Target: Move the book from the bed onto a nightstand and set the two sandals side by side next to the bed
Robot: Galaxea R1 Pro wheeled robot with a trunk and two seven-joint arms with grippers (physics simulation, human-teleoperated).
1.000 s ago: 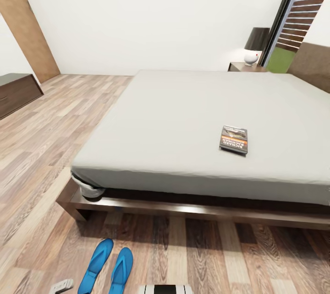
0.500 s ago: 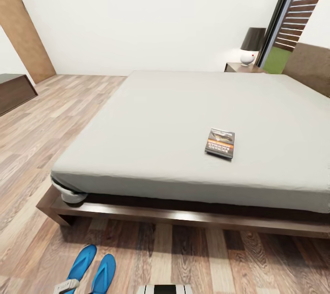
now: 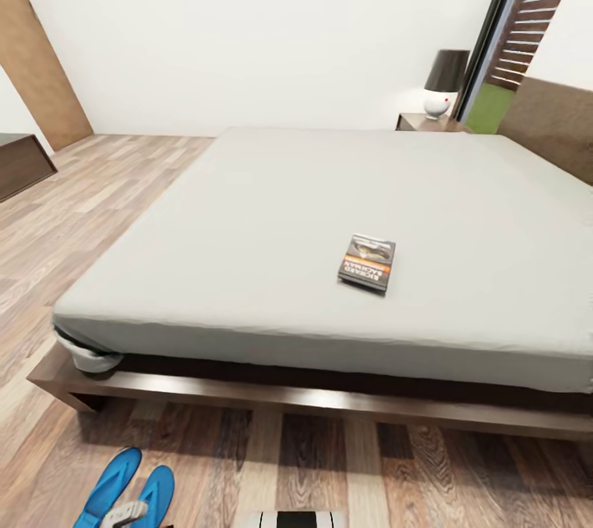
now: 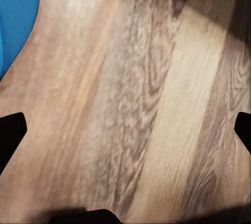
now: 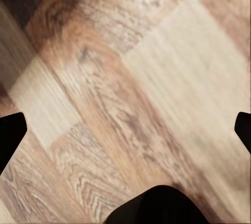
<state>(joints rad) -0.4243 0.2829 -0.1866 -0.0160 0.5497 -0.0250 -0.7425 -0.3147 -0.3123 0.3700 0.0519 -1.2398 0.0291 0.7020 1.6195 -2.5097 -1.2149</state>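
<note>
I see the book (image 3: pixel 367 262) flat on the bed (image 3: pixel 247 264), two sandals (image 3: pixel 123 495) side by side on the floor (image 3: pixel 329 462); both my grippers look spread apart, probably empty.

We see the bed (image 3: pixel 247 207) — a pale mattress on a dark wood frame — with the book (image 3: pixel 367 262) lying flat on it near the front edge. On the plank floor (image 3: pixel 329 470), two sandals (image 3: pixel 123 495) lie side by side.
</note>
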